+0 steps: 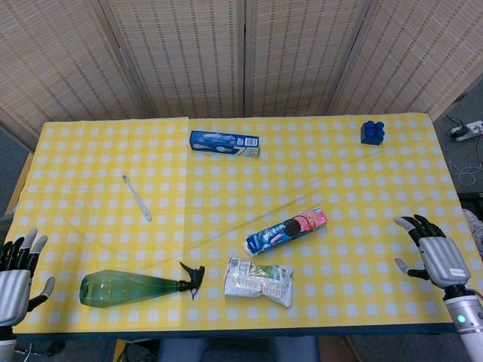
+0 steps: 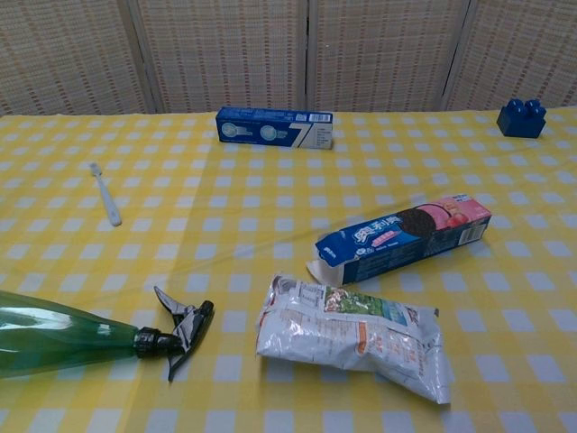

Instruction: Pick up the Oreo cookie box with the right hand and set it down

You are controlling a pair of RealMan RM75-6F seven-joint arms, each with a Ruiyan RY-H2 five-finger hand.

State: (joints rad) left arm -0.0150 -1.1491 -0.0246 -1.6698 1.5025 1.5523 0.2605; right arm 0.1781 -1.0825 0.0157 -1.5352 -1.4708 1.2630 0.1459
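Head view, looking down on my workspace: the table (image 1: 392, 181), under a yellow-and-white checked cloth, carries the Oreo cookie box (image 1: 287, 231) a little toward 5 o'clock of its centre, lying flat with its long axis running from 8 o'clock to 2 o'clock, blue end nearest me and pink end away. My right hand (image 1: 435, 253) hovers over the table edge at 3 o'clock of the box, well apart from it, fingers spread and grasping nothing; my left hand (image 1: 16, 273) sits at the 8 o'clock corner, off the cloth's edge, fingers likewise apart and empty. Just beside the box at its 7 o'clock lies a crumpled white snack bag (image 1: 259, 280), near but not clearly touching it. A green spray bottle (image 1: 136, 287) lies on its side at 9 o'clock of the bag, black trigger pointing toward the bag. A white toothbrush (image 1: 136, 197) rests at 10 o'clock, a blue toothpaste box (image 1: 224, 142) at 12 o'clock near the far edge, and a blue toy brick (image 1: 373, 132) at the 1 o'clock corner. Chest view, same moment: the Oreo cookie box (image 2: 403, 238) shows an open flap at its blue end, with the snack bag (image 2: 353, 336) in front of it; neither of my hands appears in this frame
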